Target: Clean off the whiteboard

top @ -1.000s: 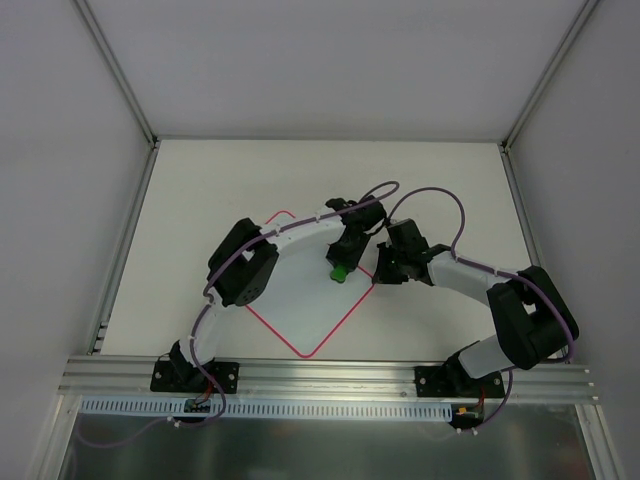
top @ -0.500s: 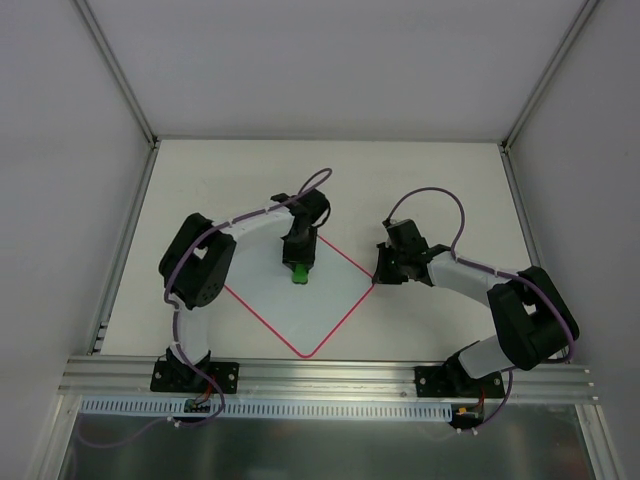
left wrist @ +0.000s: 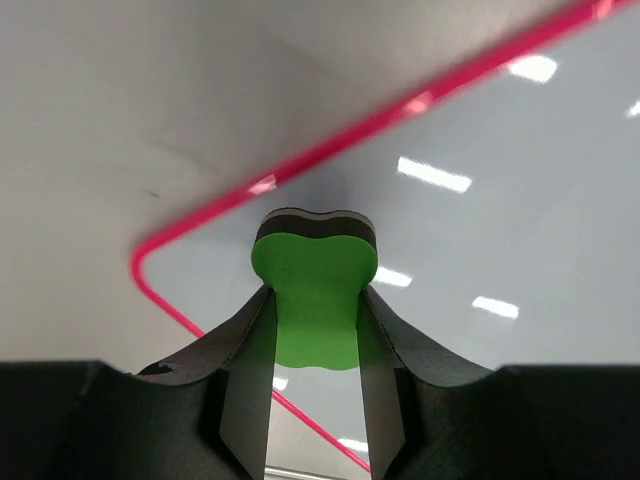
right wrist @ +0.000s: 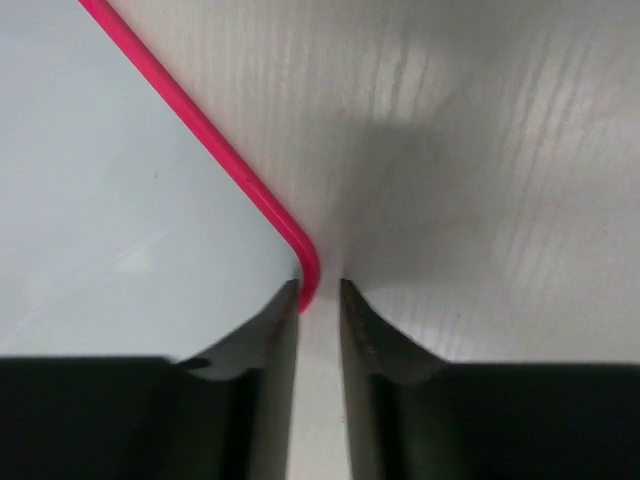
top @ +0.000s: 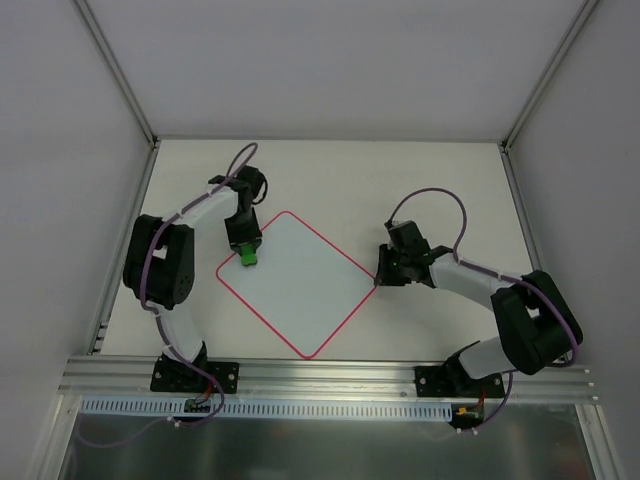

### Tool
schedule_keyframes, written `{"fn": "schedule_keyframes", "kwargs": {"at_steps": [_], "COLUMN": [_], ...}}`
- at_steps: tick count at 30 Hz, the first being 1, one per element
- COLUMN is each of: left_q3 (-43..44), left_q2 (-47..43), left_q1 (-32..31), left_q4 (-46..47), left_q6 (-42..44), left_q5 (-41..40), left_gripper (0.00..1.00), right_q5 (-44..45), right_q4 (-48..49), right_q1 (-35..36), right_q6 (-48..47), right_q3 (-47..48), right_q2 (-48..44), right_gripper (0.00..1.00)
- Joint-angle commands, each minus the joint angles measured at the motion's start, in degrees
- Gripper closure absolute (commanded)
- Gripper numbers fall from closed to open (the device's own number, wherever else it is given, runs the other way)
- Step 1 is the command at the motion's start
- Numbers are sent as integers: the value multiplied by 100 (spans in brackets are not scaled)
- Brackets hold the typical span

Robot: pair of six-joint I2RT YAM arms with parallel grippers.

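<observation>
I see L gripper [top: 244, 248] clamped on green eraser [left wrist: 314, 268], just above whiteboard [top: 300, 285] nr its left corner. R gripper [right wrist: 320, 292]: jaws slightly apart at the right corner.

1. Robot lab test cell, not a home or shop.
2. White panel walls [top: 300, 60] close in beyond the green eraser block [top: 247, 258] and on both sides of it.
3. Aluminium frame posts [top: 115, 70] stand at the far corners behind it.
4. A bare white table [top: 330, 175] lies under it.
5. A slotted aluminium rail [top: 330, 375] runs on its near side, with the left arm base [top: 190, 375] and right arm base [top: 450, 380] bolted on.
6. An exposed purple cable [top: 432, 190] loops off to its right, and a perforated cable strip [top: 300, 408] sits nearer than the rail.
</observation>
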Motion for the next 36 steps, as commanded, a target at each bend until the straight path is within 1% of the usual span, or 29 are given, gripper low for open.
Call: {"fn": "schedule_keyframes", "kwargs": {"at_steps": [1, 3, 4, 5, 8, 10, 11, 14, 19, 22, 23, 25, 26, 27, 29, 30, 31, 33, 34, 35, 36], "left_q3": [431, 580, 712, 783, 1037, 1205, 1240, 1416, 1627, 1714, 1724, 1715, 1706, 1645, 1566, 1513, 1400, 1294, 1154, 1083, 1012], "left_q2": [-547, -512, -477, -381, -57, 155, 365, 743, 1131, 1263, 1272, 1220, 1150, 1097, 869, 772, 658, 271, 96, -323, -554], "left_q1": [620, 893, 1173, 1306, 1718, 1852, 2096, 2361, 2739, 2880, 2898, 2907, 2907, 2907, 2907, 2907, 2907, 2907, 2907, 2898, 2898], "left_q4": [-179, -187, -188, -179, -179, -179, -187, -196, -196, -196, -196, -196, -196, -205, -205, -196, -196, -214, -223, -223, -231], "left_q6": [-22, -5, -5, 13, 92, 180, 197, 320, 373, 373, 373, 382, 391, 399, 426, 426, 435, 478, 487, 514, 531], "left_q5": [-392, -445, -454, -428, -419, -410, -366, -261, -208, -68, -67, -76, -93, -119, -198, -295, -322, -366, -331, -270, -182], "left_gripper": [100, 100, 100, 100, 100, 100, 100, 100, 100, 94, 87, 76, 60, 51, 37, 21, 13, 2, 1, 1, 1], "right_q5": [293, 302, 328, 346, 433, 442, 547, 706, 768, 803, 820, 873, 882, 873, 856, 847, 847, 890, 934, 978, 1153], "right_q4": [-506, -629, -673, -717, -998, -1218, -1288, -1534, -1666, -1667, -1658, -1658, -1667, -1667, -1667, -1667, -1667, -1745, -1798, -1868, -2034], "right_q1": [6, 6, 6, -3, 6, 6, -3, 6, -3, -3, -11, -12, -11, -11, -11, -11, -20, -11, -11, -11, -11], "right_q6": [-186, -221, -239, -283, -362, -485, -520, -634, -731, -784, -784, -784, -793, -793, -784, -767, -766, -766, -792, -810, -845], "right_q3": [-82, -73, -47, -46, 59, 112, 155, 191, 121, 68, 51, 24, 15, 15, 41, 50, 76, 190, 252, 331, 523], "right_q2": [-464, -709, -980, -1122, -1624, -1930, -2019, -2405, -2898, -3083, -3119, -3163, -3163, -3180, -3242, -3277, -3364, -3461, -3505, -3593, -3628], "right_gripper": [68, 54, 47, 34, 16, 11, 7, 2, 1, 1, 1, 1, 1, 1, 1, 1, 1, 1, 1, 1, 1]}}
